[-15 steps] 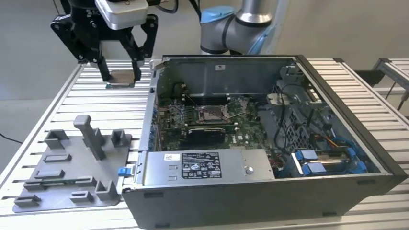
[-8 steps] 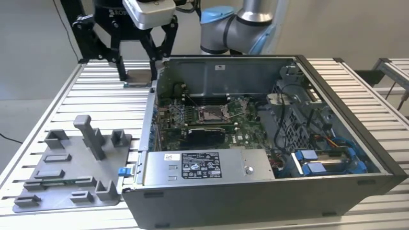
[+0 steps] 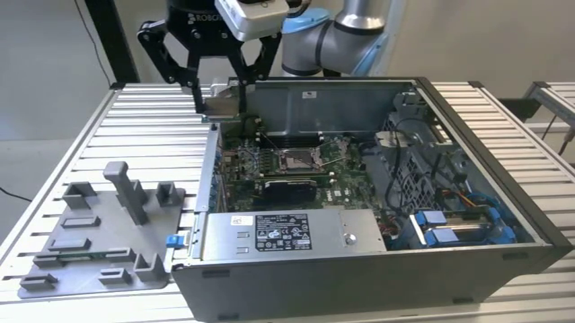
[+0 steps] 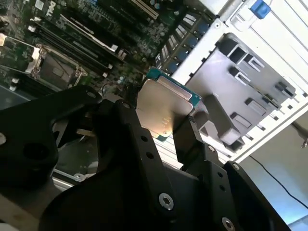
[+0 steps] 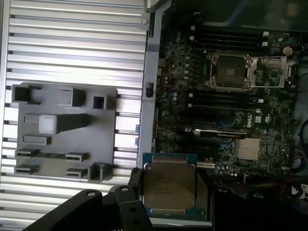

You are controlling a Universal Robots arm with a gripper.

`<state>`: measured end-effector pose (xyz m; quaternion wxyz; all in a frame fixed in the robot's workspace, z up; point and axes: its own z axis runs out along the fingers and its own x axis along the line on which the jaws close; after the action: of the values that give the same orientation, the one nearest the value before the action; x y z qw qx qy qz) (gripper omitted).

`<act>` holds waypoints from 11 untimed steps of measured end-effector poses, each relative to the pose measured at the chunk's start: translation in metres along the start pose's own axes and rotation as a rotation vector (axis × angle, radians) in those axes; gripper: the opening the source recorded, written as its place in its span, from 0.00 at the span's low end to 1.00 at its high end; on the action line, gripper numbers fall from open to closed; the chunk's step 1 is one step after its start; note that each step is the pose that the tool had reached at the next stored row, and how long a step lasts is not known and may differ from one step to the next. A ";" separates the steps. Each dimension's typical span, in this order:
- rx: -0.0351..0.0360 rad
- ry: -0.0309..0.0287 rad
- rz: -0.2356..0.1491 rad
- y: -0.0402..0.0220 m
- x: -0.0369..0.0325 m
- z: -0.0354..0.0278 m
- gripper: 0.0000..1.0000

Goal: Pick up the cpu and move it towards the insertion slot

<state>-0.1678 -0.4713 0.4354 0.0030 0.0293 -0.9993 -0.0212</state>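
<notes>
My gripper [image 3: 221, 101] is shut on the cpu [image 3: 223, 105], a flat square chip with a silvery top, and hangs above the back corner of the open computer case on the exterior view's left. Both wrist views show the cpu [image 5: 168, 185] [image 4: 163, 108] clamped by its edges between the black fingers [image 5: 135, 179]. The insertion slot [image 3: 297, 159] is a square socket with a silver frame on the green motherboard, lower and towards the exterior view's right of the gripper. The socket [image 5: 230, 72] [image 4: 53, 67] lies open and uncovered, apart from the cpu.
A grey fixture tray [image 3: 99, 229] with plastic blocks lies on the slatted table [image 3: 63, 134] at the exterior view's left. The case wall [image 3: 485, 134], a silver power supply [image 3: 287, 232] and blue-tabbed drive bays [image 3: 458, 225] surround the motherboard.
</notes>
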 end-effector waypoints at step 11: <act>0.0001 0.0004 -0.001 -0.0024 -0.0410 -0.0003 0.00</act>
<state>-0.1267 -0.4713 0.4354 0.0032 0.0297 -0.9993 -0.0211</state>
